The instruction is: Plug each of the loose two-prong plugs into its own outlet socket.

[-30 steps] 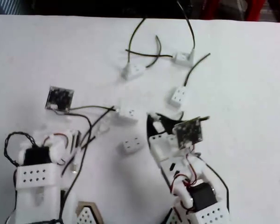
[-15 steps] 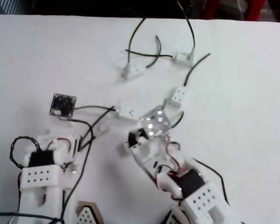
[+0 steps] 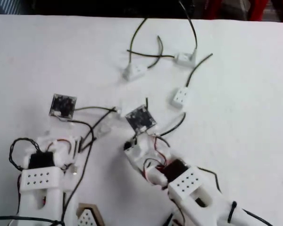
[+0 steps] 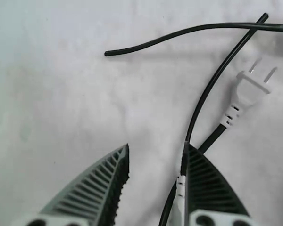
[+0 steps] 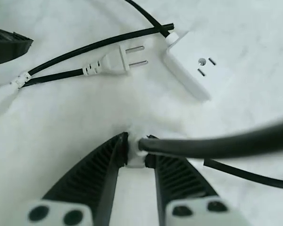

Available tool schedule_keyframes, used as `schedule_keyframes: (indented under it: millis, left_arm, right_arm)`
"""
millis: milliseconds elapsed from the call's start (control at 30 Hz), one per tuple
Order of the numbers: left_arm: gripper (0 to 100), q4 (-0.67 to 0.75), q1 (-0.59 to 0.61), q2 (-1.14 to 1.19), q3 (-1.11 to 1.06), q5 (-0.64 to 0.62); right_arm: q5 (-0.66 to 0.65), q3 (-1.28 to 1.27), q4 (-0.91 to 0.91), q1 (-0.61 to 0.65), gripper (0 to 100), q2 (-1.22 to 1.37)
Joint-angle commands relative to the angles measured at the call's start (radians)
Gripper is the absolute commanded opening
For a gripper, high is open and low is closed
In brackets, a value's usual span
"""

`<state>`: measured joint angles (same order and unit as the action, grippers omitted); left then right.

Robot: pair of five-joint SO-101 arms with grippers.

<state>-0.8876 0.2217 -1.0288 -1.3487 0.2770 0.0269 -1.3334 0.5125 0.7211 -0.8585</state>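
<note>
White piece (image 5: 135, 161) mostly hidden, clamped in right gripper (image 5: 137, 151) jaws; left gripper (image 4: 155, 157) jaws apart over black cable (image 4: 212, 89).

Bare table (image 3: 33, 56) lies open toward 10 o'clock and 3 o'clock. From centre to 12 o'clock, outlet sockets (image 3: 180, 96), looping black cords (image 3: 144, 55) and a loose plug (image 5: 114, 62) crowd the way.

One white two-prong plug (image 5: 114, 61) lay flat and unplugged near the table's middle, its prongs facing a white outlet socket (image 5: 193, 70) just beside it. A second socket (image 3: 134, 71), third socket (image 3: 184, 58) and fourth socket (image 3: 180, 97), all on black cords, lay nearer the far edge. A white corded fitting (image 5: 135, 159) sat clamped in the right gripper (image 5: 137, 141); type indeterminate.
</note>
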Motion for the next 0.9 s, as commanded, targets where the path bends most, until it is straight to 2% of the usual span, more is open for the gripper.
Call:
schedule_keyframes:
  millis: [0,200,467,867]
  left_arm:
    - [18,0.017,0.007,-0.022,0.003,0.009]
    - [18,0.014,0.007,-0.022,0.003,0.009]
    - [18,0.012,0.007,-0.022,0.003,0.009]
    - [18,0.012,0.007,-0.022,0.003,0.009]
  right_arm:
    - [0.011,0.054,-0.039,0.004,1.7,0.031]
    - [0.011,0.054,-0.059,0.002,1.7,0.084]
    - [0.003,0.054,-0.050,-0.088,1.6,0.139]
    - [0.005,0.164,0.225,-0.093,1.6,0.145]
